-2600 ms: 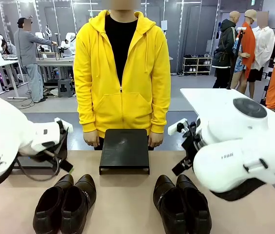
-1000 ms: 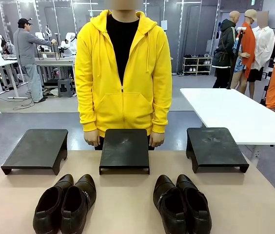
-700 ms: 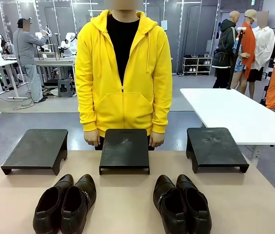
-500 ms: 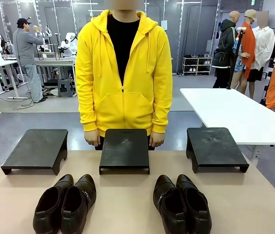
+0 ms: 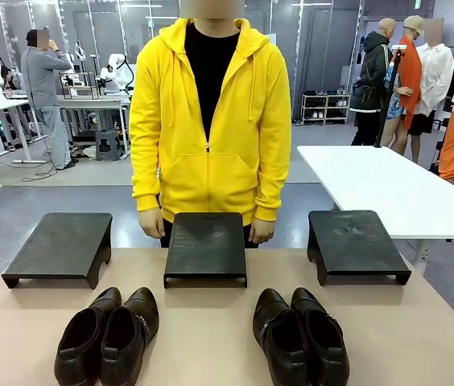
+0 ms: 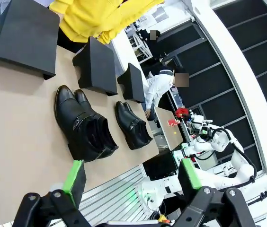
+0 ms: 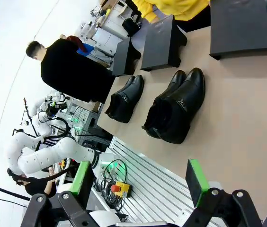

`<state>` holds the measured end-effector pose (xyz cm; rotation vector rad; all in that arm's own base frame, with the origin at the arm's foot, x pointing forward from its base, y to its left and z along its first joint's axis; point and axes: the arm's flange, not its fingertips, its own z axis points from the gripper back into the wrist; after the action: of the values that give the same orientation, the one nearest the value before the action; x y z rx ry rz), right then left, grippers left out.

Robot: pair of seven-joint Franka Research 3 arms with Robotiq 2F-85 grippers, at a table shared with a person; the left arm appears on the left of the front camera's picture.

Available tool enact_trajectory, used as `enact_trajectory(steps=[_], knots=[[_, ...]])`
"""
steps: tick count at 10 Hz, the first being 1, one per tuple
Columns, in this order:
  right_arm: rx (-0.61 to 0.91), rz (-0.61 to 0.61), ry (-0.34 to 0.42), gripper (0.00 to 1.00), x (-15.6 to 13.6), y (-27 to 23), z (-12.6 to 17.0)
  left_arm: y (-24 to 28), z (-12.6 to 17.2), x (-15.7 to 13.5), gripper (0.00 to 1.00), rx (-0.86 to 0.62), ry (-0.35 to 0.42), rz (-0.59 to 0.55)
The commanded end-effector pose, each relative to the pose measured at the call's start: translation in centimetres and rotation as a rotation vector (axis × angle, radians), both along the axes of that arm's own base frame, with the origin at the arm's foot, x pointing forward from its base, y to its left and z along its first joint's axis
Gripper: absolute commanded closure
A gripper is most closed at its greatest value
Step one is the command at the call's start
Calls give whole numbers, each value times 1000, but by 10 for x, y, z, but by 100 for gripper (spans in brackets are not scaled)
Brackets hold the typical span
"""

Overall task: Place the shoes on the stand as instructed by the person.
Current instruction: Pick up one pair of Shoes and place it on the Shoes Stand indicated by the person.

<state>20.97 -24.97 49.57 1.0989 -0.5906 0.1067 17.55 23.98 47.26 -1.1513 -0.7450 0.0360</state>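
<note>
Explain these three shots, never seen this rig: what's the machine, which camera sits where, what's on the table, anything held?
Two robot arms share a table with a person in a yellow hoodie. The front picture comes from a fixed camera between the arms, facing the person. The other two come from wrist cameras, looking along the left pincer and the right pincer; both are open and hold nothing. On the table: left stand, middle stand, right stand, all black. Nearer the robot, two pairs of black shoes: left pair, right pair.
</note>
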Motion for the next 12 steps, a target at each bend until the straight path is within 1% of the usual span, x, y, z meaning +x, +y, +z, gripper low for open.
enact_trajectory(steps=[1, 12], knots=[[7, -1, -9, 0, -2, -2, 0, 1, 0, -2, 0, -12, -18, -6], [7, -1, -9, 0, -2, -2, 0, 1, 0, -2, 0, -12, -18, -6]])
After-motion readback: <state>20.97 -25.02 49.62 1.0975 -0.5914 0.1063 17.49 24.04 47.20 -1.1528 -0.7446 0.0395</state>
